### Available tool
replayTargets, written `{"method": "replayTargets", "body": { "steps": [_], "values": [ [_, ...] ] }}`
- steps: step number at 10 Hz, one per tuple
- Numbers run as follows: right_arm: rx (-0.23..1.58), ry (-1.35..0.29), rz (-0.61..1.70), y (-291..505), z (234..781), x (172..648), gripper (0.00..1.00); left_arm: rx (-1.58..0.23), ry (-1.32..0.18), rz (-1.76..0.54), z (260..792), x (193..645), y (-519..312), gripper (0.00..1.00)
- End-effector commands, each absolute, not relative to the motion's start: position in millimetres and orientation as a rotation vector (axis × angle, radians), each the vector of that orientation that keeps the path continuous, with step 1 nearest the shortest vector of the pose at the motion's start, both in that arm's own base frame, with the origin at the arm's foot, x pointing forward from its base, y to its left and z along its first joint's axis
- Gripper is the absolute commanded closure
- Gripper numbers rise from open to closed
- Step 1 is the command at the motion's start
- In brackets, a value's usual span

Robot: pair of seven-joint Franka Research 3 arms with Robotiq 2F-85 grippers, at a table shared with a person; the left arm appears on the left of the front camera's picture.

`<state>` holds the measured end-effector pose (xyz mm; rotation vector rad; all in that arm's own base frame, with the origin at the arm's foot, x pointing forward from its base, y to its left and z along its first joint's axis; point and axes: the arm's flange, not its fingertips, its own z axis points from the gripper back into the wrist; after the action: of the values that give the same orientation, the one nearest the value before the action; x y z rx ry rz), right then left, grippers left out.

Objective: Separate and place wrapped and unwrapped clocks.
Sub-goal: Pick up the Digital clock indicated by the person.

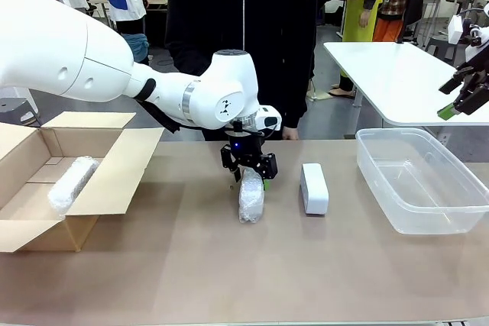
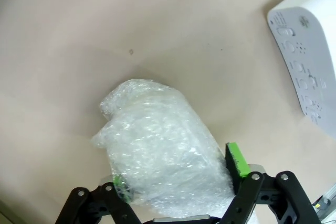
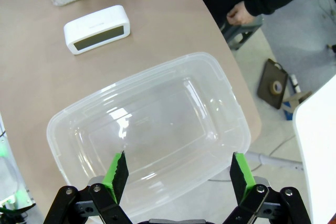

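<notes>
While right pincer (image 3: 178, 170) hangs high, left pincer (image 1: 251, 179) straddles wrapped clock (image 1: 250, 201).

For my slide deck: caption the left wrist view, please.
Left pincer straddling a bubble-wrapped clock on the table, bare clock nearby.

No readable text anywhere, even on the unwrapped clock (image 2: 310, 61).

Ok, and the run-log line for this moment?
left gripper: jaws astride centre wrapped clock on table, grip unconfirmed | right gripper: open, facing plastic tub | other wrapped clock: in cardboard box | bare clock: on table
</notes>
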<state>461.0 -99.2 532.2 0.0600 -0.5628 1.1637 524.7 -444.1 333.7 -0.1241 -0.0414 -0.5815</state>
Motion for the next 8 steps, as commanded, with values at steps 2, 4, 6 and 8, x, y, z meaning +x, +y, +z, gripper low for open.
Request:
{"method": "replayTargets", "body": {
  "steps": [2,4,6,8],
  "values": [
    [0.073,-0.571,1.167,-100.1,530.6,462.1,0.00,-0.092,-0.036,-0.655,335.1,519.1,-438.5,0.38],
    [0.073,-0.571,1.167,-100.1,530.6,462.1,0.00,-0.082,-0.028,-0.657,335.0,518.7,-439.2,0.57],
    [0.073,-0.571,1.167,-100.1,530.6,462.1,0.00,-0.074,-0.028,-0.664,336.2,517.6,-438.8,0.76],
    [0.073,-0.571,1.167,-100.1,530.6,462.1,0.00,-0.059,-0.034,-0.675,338.4,516.5,-436.7,0.95]
  ]
}}
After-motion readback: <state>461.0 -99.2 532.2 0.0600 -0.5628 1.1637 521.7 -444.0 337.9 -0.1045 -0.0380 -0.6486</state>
